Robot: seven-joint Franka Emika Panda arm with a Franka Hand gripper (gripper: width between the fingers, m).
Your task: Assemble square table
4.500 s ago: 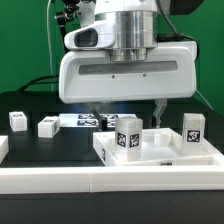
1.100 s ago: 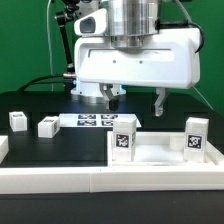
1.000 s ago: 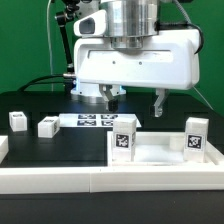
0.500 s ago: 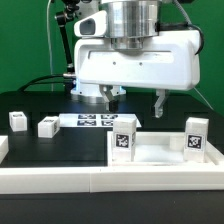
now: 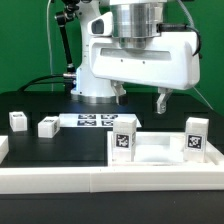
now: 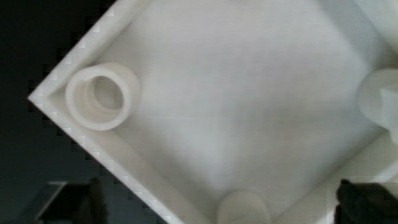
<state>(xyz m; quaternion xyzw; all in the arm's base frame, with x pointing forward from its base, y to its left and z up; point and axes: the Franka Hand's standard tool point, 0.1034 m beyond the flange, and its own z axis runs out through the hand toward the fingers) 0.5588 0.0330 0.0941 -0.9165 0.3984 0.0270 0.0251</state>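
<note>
Hovering gripper (image 5: 141, 100), jaws apart and empty — slab (image 5: 165, 158) seemingly straight below; nearest loose leg (image 5: 47, 126) well apart, toward the exterior view's left.

White arm (image 5: 95, 82) stands at back, bends up and over; round grey wrist (image 5: 135, 18) points straight down; gripper (image 5: 142, 97) hangs under wrist, up in air; gripper body wide, white, held level; two grey fingers (image 5: 162, 101) stick down from its underside; one finger toward exterior view's left, other toward exterior view's right; jaws spread wide; wrist view: two dark fingertips (image 6: 68, 200) show, well apart, both blurry
</note>
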